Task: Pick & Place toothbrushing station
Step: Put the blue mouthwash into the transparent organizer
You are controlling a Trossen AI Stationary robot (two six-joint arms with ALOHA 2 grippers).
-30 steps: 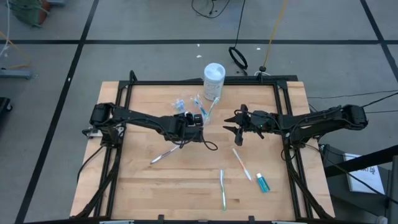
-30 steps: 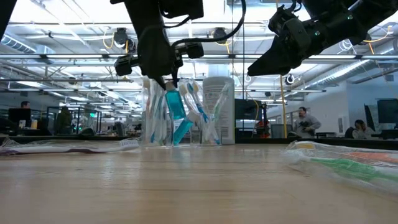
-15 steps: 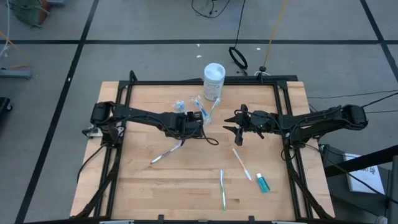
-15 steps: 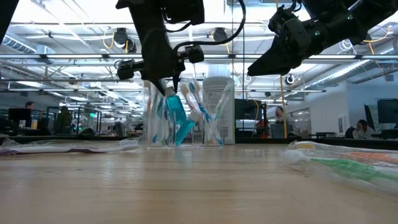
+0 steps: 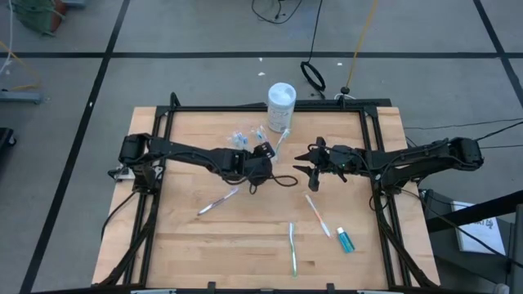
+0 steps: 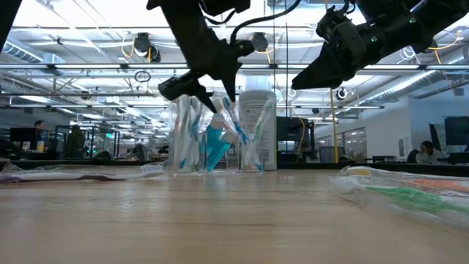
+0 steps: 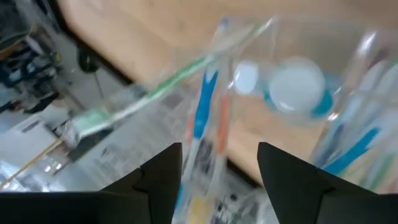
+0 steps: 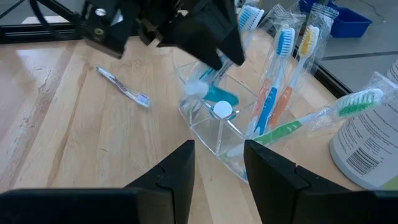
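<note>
Standing on the far middle of the wooden bench [image 5: 188, 245], the small clear plastic cup [image 8: 214, 134] already holds several pastel toothbrushes and two blue toothpaste tubes [image 8: 214, 99], so I judge the job partly done. The left gripper [image 5: 260, 160] hangs just above the cup, fingers released. The right gripper [image 5: 304, 171] waits nearby, fingers parted and empty. Left on the bench: three wrapped toothbrushes [image 5: 217, 200] and one small blue toothpaste tube [image 5: 346, 240] near right.
</note>
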